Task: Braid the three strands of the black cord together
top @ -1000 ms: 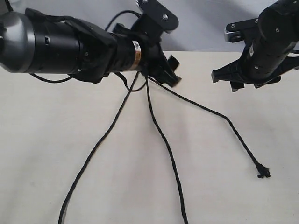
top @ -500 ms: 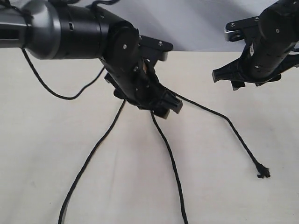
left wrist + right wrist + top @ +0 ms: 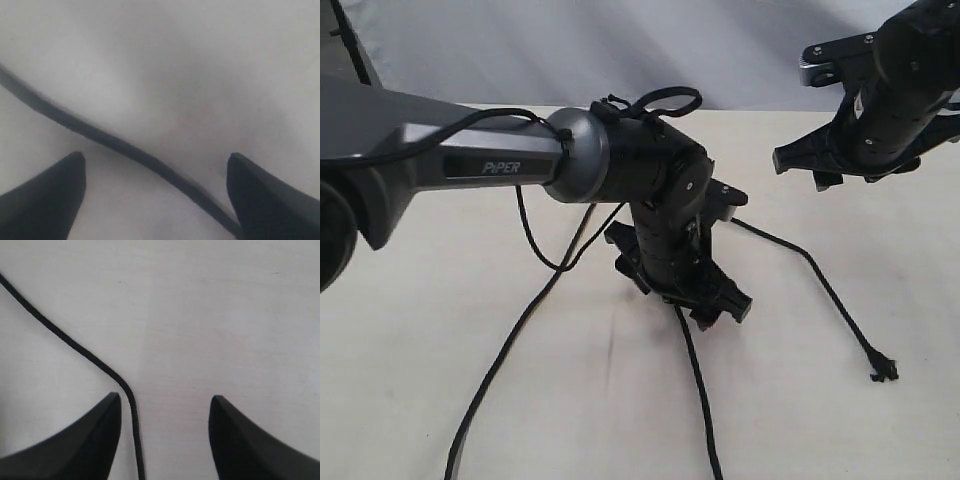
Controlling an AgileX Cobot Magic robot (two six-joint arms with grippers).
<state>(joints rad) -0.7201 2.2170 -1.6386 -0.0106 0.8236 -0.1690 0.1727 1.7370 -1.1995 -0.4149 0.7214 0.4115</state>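
**Left gripper low over the middle strand; both grippers open and empty**

The black cord lies on the pale table, and its three strands fan out toward the near edge. The left strand runs to the near left and leaves the picture there. The middle strand runs nearly straight to the near edge at the centre. The right strand heads right, bends, and ends in a frayed tip well apart from the other two. You cannot see where the strands join, because your left arm hides that spot.

Your left gripper reaches across to the centre and points down over the far part of the middle strand. In the left wrist view its fingers stand wide apart. A blurred strand lies slantwise between them and runs up to one finger, and you cannot tell whether it touches. Nothing is clamped.

Your right gripper hangs at the far right, above the table. Its fingers are parted. One strand lies on the table below, curving just beside one finger, and it is not held.
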